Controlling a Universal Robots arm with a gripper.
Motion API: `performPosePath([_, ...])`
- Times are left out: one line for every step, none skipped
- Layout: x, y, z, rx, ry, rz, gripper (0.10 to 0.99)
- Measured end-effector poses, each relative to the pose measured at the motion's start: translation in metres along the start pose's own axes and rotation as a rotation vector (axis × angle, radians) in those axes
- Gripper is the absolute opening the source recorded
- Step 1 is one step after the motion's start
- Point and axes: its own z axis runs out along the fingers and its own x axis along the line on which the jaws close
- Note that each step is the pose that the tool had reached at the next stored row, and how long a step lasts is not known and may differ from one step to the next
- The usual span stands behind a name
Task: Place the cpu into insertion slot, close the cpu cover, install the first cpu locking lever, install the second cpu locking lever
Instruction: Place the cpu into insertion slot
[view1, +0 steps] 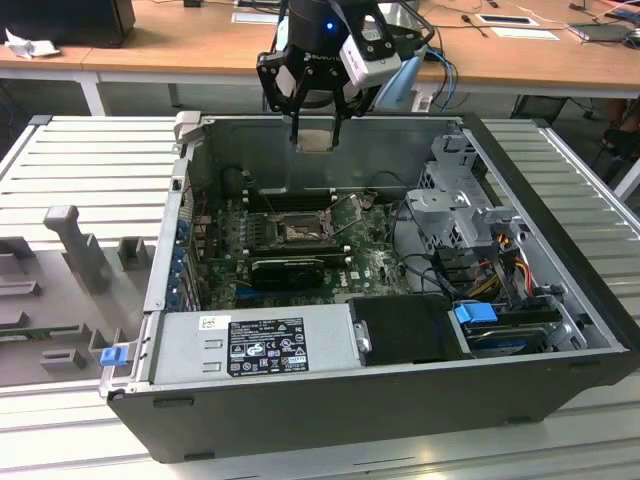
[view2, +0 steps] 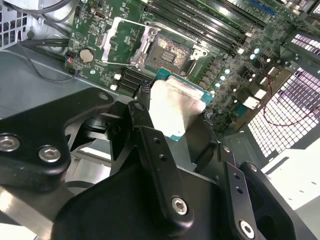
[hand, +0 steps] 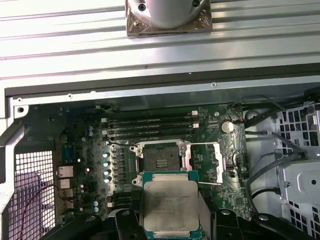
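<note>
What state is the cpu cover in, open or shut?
Open: the cpu cover is flipped back beside the insertion slot, whose dark contacts lie bare; the end effector holds the cpu.

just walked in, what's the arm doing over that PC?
The gripper holds the cpu by its edges, up above the open case. Down on the board, the slot is bare and the cover is flipped open beside it. The cpu is not yet in the slot.
</note>
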Motion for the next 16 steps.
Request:
performPosePath([0.0000, 0.0000, 0.0000, 0.000, -0.0002, 0.002, 0.525])
performPosePath([0.0000, 0.0000, 0.0001, 0.000, -0.0006, 0.006, 0.525])
performPosePath([0.0000, 0.0000, 0.0002, 0.000, -0.0010, 0.011, 0.525])
performPosePath([0.0000, 0.0000, 0.0003, 0.000, -0.0013, 0.014, 0.525])
performPosePath([0.0000, 0.0000, 0.0003, 0.000, -0.0016, 0.018, 0.525])
performPosePath([0.0000, 0.0000, 0.0003, 0.000, -0.0020, 0.022, 0.525])
performPosePath([0.0000, 0.0000, 0.0003, 0.000, -0.0022, 0.024, 0.525])
performPosePath([0.0000, 0.0000, 0.0004, 0.000, -0.0026, 0.029, 0.525])
performPosePath([0.0000, 0.0000, 0.0004, 0.000, -0.0028, 0.031, 0.525])
performPosePath([0.0000, 0.0000, 0.0004, 0.000, -0.0031, 0.034, 0.525])
performPosePath([0.0000, 0.0000, 0.0004, 0.000, -0.0033, 0.036, 0.525])
performPosePath([0.0000, 0.0000, 0.0004, 0.000, -0.0035, 0.039, 0.525])
performPosePath([0.0000, -0.0001, 0.0005, 0.000, -0.0040, 0.043, 0.525])
performPosePath([0.0000, -0.0001, 0.0006, 0.000, -0.0042, 0.046, 0.525])
performPosePath([0.0000, -0.0001, 0.0006, 0.000, -0.0046, 0.049, 0.525])
performPosePath([0.0000, -0.0001, 0.0007, 0.001, -0.0050, 0.054, 0.525])
